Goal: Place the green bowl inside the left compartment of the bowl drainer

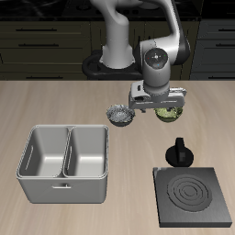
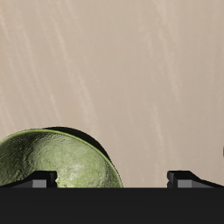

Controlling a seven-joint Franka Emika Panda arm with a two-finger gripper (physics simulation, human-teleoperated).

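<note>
Green bowl (image 1: 167, 114): small, round, glossy olive with a speckled yellowish inside, on the pale wood-grain desk (image 1: 55, 101) at the back, directly under the gripper (image 1: 158, 107). Jaws released, spread wide, one tip over the bowl's rim. One grey-and-white patterned bowl (image 1: 119, 116) just beside. One bowl drainer (image 1: 66, 165): light-grey metal, two deep wells; left compartment (image 1: 88, 151) holds nothing. One black square plate (image 1: 191, 195), concentric rings.

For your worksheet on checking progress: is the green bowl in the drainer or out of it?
Out. The green bowl sits on the table beneath the gripper, behind the drainer, whose two wells are empty.
</note>
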